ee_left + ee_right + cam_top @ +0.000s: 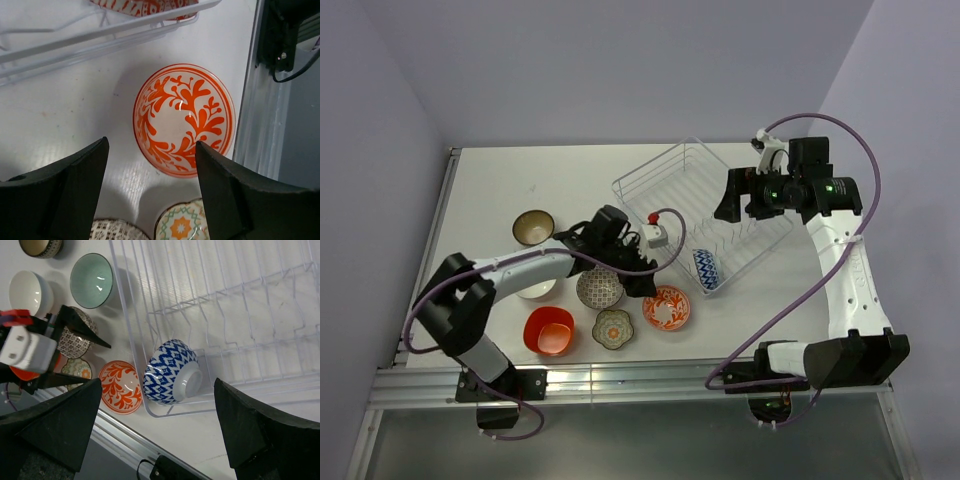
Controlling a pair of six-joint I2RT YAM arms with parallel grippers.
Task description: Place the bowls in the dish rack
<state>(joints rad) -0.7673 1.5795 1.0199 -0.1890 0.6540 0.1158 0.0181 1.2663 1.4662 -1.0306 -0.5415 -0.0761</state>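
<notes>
Bowl count in rack: one. Blue zigzag-patterned round bowl (167, 371) lies on its side inside rectangular silver-white wire dish rack (650, 163), at rack's near corner, apparently wedged between tines. Left gripper (151, 150) has jaws apart, nothing held, and hangs over white bowl with orange branch pattern (183, 120), which sits on white table (500, 180) just outside that rack corner. Right gripper (728, 208) has jaws spread wide, empty, above rack's right part. Grey-brown patterned bowl (599, 289), flower-shaped bowl (613, 328), plain orange-red bowl (549, 331), plain white bowl (27, 292), pale teal bowl (91, 280) and dark brown bowl (533, 227) sit left of rack.
</notes>
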